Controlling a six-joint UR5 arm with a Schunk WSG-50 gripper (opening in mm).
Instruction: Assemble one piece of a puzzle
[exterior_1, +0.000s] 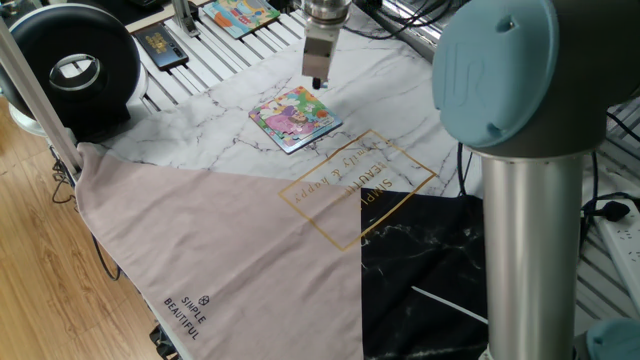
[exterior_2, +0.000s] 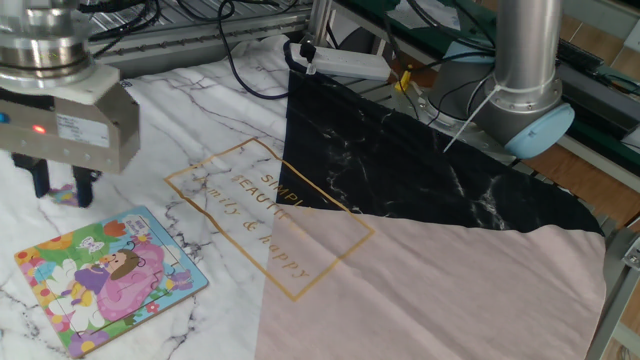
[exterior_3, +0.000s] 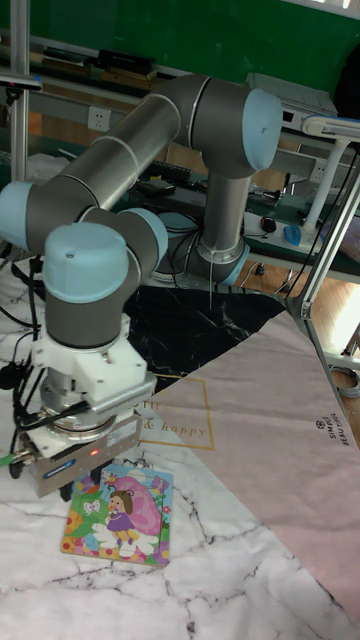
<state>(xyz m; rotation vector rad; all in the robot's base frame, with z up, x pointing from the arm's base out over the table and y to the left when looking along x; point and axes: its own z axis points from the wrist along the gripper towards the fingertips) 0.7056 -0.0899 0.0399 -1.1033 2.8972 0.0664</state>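
The puzzle (exterior_1: 295, 117) is a small square cartoon board lying flat on the marble-print cloth; it also shows in the other fixed view (exterior_2: 108, 278) and the tall view (exterior_3: 120, 518). My gripper (exterior_1: 317, 82) hangs just beyond the board's far edge, a little above the cloth. In the other fixed view the gripper (exterior_2: 62, 186) is shut on the piece (exterior_2: 65, 193), a tiny pinkish chip between its dark fingers. In the tall view the fingertips show below the gripper body (exterior_3: 75, 455).
A black round device (exterior_1: 70, 65) stands at the back left. A larger picture board (exterior_1: 240, 14) and a dark card (exterior_1: 160, 47) lie on the slatted surface behind. The arm's base column (exterior_1: 530, 250) rises at the right. A cloth (exterior_1: 230, 250) covers the table's front.
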